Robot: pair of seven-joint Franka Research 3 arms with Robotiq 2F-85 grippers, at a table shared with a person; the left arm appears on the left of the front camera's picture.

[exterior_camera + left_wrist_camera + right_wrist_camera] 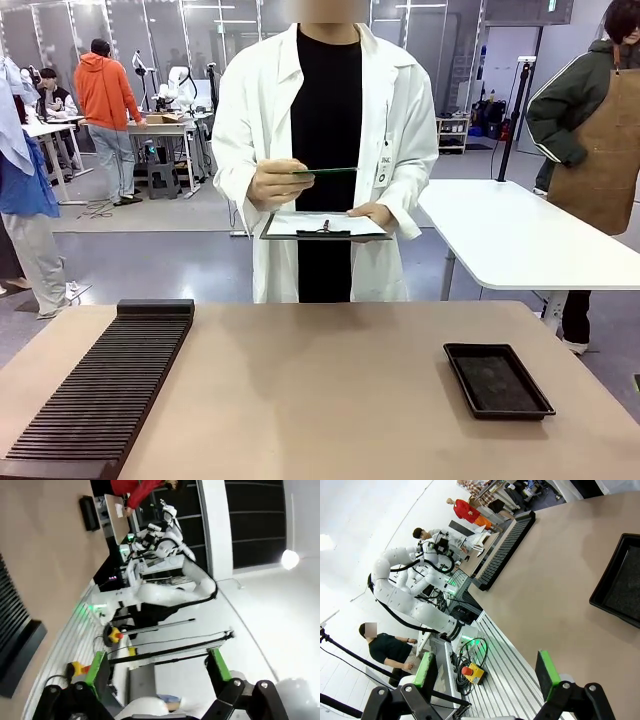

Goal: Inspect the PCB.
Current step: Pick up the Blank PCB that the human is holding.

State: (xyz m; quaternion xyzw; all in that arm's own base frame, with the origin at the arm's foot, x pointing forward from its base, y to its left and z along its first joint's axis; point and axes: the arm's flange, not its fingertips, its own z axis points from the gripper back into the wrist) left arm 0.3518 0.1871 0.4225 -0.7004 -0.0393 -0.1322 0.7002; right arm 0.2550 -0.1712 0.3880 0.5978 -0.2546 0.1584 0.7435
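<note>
PCB (330, 171) held flat, edge-on, in person's hand (278, 184) above clipboard (322, 226), beyond far edge of table (320, 390). Black tray (497, 380) on table, right side. Left gripper (156, 667) spread wide, empty. Right gripper (486, 672) spread wide, empty.

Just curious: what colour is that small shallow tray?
The tray is black; front view shows it best.

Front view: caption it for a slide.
Person in a white coat holds the PCB level over a clipboard; black tray and slotted rack lie on the table.
</note>
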